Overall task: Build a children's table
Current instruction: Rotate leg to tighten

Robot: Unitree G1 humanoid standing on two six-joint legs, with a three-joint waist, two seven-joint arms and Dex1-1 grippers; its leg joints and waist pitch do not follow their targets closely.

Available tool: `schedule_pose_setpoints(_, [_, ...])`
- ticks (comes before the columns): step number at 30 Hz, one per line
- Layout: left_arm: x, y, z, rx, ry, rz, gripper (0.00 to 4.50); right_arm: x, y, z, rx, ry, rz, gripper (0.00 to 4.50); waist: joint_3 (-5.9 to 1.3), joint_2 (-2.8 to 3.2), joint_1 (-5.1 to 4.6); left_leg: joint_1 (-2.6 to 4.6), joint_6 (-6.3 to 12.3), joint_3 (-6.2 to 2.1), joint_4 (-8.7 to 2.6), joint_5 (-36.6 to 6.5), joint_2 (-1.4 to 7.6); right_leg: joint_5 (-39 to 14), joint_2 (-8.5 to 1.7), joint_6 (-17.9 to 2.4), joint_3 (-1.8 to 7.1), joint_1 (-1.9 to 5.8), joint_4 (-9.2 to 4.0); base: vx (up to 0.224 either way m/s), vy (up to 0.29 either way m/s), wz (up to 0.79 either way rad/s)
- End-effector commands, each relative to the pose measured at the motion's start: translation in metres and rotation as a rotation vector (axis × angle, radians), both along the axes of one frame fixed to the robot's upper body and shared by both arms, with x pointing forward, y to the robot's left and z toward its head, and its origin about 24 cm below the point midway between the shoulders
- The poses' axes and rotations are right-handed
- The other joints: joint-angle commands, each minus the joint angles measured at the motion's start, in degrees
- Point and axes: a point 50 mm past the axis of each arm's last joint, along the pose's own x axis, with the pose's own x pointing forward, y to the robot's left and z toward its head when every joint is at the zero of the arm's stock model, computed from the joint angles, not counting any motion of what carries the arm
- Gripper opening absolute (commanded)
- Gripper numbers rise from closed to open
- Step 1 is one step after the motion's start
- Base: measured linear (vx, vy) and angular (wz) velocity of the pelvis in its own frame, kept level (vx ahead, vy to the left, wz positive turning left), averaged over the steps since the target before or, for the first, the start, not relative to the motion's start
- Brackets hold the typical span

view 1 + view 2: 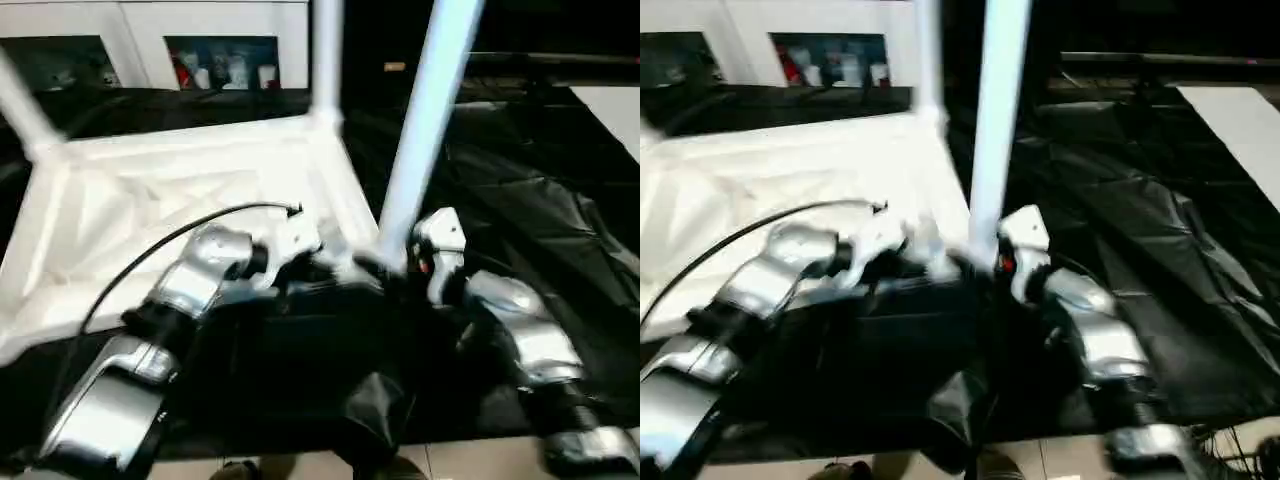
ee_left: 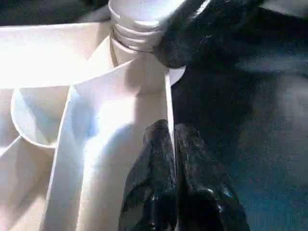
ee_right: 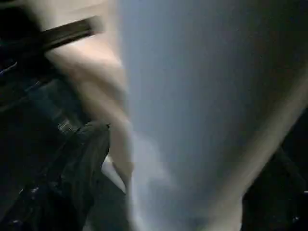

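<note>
The light is uneven: the white tabletop [image 1: 150, 200] is very bright and partly washed out by glare on its left part, while the black plastic sheet [image 1: 540, 210] on the right stays dark with only soft grey reflections on its folds. Both head views are blurred by motion, and the near leg [image 1: 425, 130] looks smeared and bluish. In the right wrist view this leg is completely out of focus.
</note>
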Motion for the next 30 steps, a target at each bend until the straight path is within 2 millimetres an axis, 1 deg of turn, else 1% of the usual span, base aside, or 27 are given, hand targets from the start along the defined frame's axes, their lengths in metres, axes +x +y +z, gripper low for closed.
schedule_pose_setpoints(1, [-0.012, -0.007, -0.011, 0.002, 0.071, -0.092, 0.00, -0.006, 0.002, 0.004, -0.004, 0.019, 0.099, 4.05, -3.96, -0.14, 0.03, 0.90, 5.76, -0.36, -3.14, -10.29, 2.16, -7.82, -3.41, -16.86, 1.96, 3.04, -3.04, 0.000, 0.000, 0.00])
schedule_pose_setpoints(2, [-0.012, -0.007, -0.011, 0.001, 0.073, -0.095, 0.00, -0.006, 0.001, 0.004, -0.010, 0.024, 0.111, 4.05, -3.88, -0.22, 0.03, 0.92, 5.42, -0.34, -3.17, -10.85, 2.12, -8.89, -3.38, -16.65, 1.95, 3.02, -3.16, 0.000, 0.000, 0.00])
schedule_pose_setpoints(3, [-0.012, -0.005, -0.010, -0.001, 0.080, -0.101, 0.00, -0.009, -0.002, 0.004, -0.029, 0.037, 0.148, 4.05, -3.80, -0.26, 0.20, 0.97, 4.46, -0.43, -3.20, -11.86, 2.17, -11.57, -3.48, -16.06, 1.96, 2.99, -3.34, 0.000, 0.000, 0.00])
schedule_pose_setpoints(5, [-0.013, -0.002, -0.009, 0.000, 0.083, -0.103, 0.00, -0.013, -0.007, 0.003, -0.072, 0.063, 0.206, 4.05, -3.82, -0.37, 0.23, 0.85, 3.94, -0.54, -3.22, -11.89, 2.19, -12.65, -3.50, -15.35, 1.94, 3.07, -3.33, 0.000, 0.000, 0.00])
schedule_pose_setpoints(9, [-0.010, 0.002, -0.008, 0.003, 0.076, -0.085, 0.00, -0.014, -0.012, 0.003, -0.102, 0.070, 0.222, 4.05, -4.05, -0.48, 0.28, 0.63, 4.54, -0.53, -2.99, -9.90, 2.01, -11.05, -3.55, -15.23, 1.95, 3.13, -3.13, 0.000, 0.000, 0.00])
schedule_pose_setpoints(10, [-0.010, 0.002, -0.007, 0.003, 0.074, -0.081, 0.00, -0.014, -0.013, 0.004, -0.104, 0.072, 0.224, 3.80, -4.08, -0.52, 0.28, 0.61, 4.65, -0.51, -2.95, -9.65, 1.98, -10.73, -3.54, -15.26, 1.95, 3.16, -3.11, 0.000, 0.000, 0.00])
schedule_pose_setpoints(11, [-0.010, 0.003, -0.007, 0.001, 0.074, -0.076, 0.00, -0.014, -0.014, 0.004, -0.104, 0.075, 0.226, 3.80, -4.14, -0.57, 0.33, 0.53, 4.89, -0.53, -2.89, -8.95, 1.95, -9.95, -3.55, -15.35, 1.94, 3.24, -3.00, 0.000, 0.000, 0.00])
schedule_pose_setpoints(12, [-0.010, 0.003, -0.007, 0.001, 0.074, -0.076, 0.00, -0.014, -0.014, 0.004, -0.104, 0.075, 0.226, 3.66, -4.15, -0.61, 0.34, 0.49, 5.01, -0.53, -2.88, -8.61, 1.94, -9.61, -3.53, -15.37, 1.92, 3.28, -2.93, 0.000, 0.000, 0.00])
schedule_pose_setpoints(13, [-0.010, 0.003, -0.006, 0.000, 0.074, -0.077, 0.00, -0.013, -0.013, 0.004, -0.101, 0.075, 0.219, 3.54, -4.17, -0.59, 0.38, 0.51, 5.18, -0.51, -2.86, -8.26, 1.93, -9.19, -3.49, -15.49, 1.90, 3.26, -2.90, 0.000, 0.000, 0.00])
schedule_pose_setpoints(14, [-0.010, 0.003, -0.006, -0.002, 0.075, -0.078, 0.00, -0.012, -0.012, 0.005, -0.092, 0.077, 0.215, 3.54, -4.18, -0.46, 0.40, 0.54, 5.24, -0.49, -2.84, -8.33, 1.91, -9.01, -3.46, -15.60, 1.88, 3.23, -2.91, 0.000, 0.000, 0.00])
schedule_pose_setpoints(16, [-0.010, 0.003, -0.006, -0.002, 0.075, -0.078, 0.00, -0.012, -0.012, 0.005, -0.087, 0.076, 0.211, 3.33, -4.21, -0.53, 0.43, 0.46, 5.31, -0.52, -2.81, -8.22, 1.88, -8.77, -3.47, -15.63, 1.84, 3.33, -2.84, 0.000, 0.000, 0.00])
schedule_pose_setpoints(17, [-0.010, 0.003, -0.006, -0.002, 0.075, -0.078, 0.00, -0.012, -0.012, 0.005, -0.081, 0.077, 0.210, 3.21, -4.23, -0.50, 0.44, 0.55, 5.30, -0.51, -2.79, -8.20, 1.92, -8.69, -3.47, -15.69, 1.84, 3.28, -2.84, 0.000, 0.000, 0.00])
schedule_pose_setpoints(20, [-0.010, 0.002, -0.006, -0.005, 0.076, -0.077, 0.00, -0.012, -0.011, 0.005, -0.074, 0.083, 0.213, 2.90, -4.26, -0.51, 0.52, 0.53, 5.41, -0.49, -2.76, -7.94, 1.91, -8.19, -3.40, -15.77, 1.80, 3.32, -2.76, 0.000, 0.000, 0.00])
schedule_pose_setpoints(21, [-0.010, 0.002, -0.006, -0.005, 0.077, -0.077, 0.00, -0.013, -0.011, 0.004, -0.073, 0.087, 0.216, 2.90, -4.15, -0.25, 0.53, 0.57, 5.32, -0.46, -2.80, -8.34, 1.90, -8.42, -3.36, -15.79, 1.79, 3.25, -2.90, 0.000, 0.000, 0.00])
schedule_pose_setpoints(23, [-0.010, 0.002, -0.007, -0.001, 0.081, -0.078, 0.00, -0.015, -0.011, 0.002, -0.072, 0.096, 0.217, 2.72, -4.19, -0.21, 0.58, 0.62, 5.12, -0.49, -2.80, -8.52, 1.93, -8.32, -3.36, -15.87, 1.78, 3.27, -2.85, 0.000, 0.000, 0.00])
schedule_pose_setpoints(26, [-0.010, 0.003, -0.008, 0.004, 0.087, -0.075, 0.00, -0.015, -0.011, 0.001, -0.072, 0.099, 0.212, 2.66, -4.18, -0.22, 0.59, 0.57, 5.13, -0.51, -2.80, -8.35, 1.92, -7.49, -3.33, -16.16, 1.75, 3.34, -2.73, 0.000, 0.000, 0.00])
schedule_pose_setpoints(27, [-0.009, 0.002, -0.010, 0.006, 0.089, -0.056, 0.00, -0.014, -0.011, -0.002, -0.070, 0.100, 0.180, 2.65, -4.16, -0.17, 0.59, 0.58, 5.10, -0.51, -2.80, -8.43, 1.90, -7.58, -3.32, -16.14, 1.75, 3.32, -2.76, 0.000, 0.000, 0.00])
schedule_pose_setpoints(28, [-0.006, 0.000, -0.012, 0.003, 0.087, -0.002, 0.00, -0.011, -0.011, -0.009, -0.068, 0.108, 0.103, 2.64, -4.14, -0.13, 0.56, 0.63, 4.97, -0.47, -2.79, -8.66, 1.89, -7.89, -3.35, -16.16, 1.78, 3.26, -2.88, 0.000, 0.000, 0.00])
schedule_pose_setpoints(29, [-0.006, 0.000, -0.012, 0.003, 0.087, -0.002, 0.00, -0.011, -0.011, -0.009, -0.068, 0.108, 0.103, 2.64, -4.08, -0.19, 0.48, 0.55, 4.81, -0.44, -2.77, -8.82, 1.82, -8.32, -3.34, -16.05, 1.80, 3.20, -2.92, 0.000, 0.000, 0.00])
schedule_pose_setpoints(30, [0.001, -0.002, -0.014, 0.005, 0.070, 0.074, 0.00, -0.003, -0.011, -0.013, -0.062, 0.095, -0.010, 2.64, -3.97, -0.21, 0.28, 0.67, 3.77, -0.54, -2.88, -10.35, 1.68, -11.97, -3.36, -15.25, 1.74, 3.04, -3.30, 0.000, 0.000, 0.00])
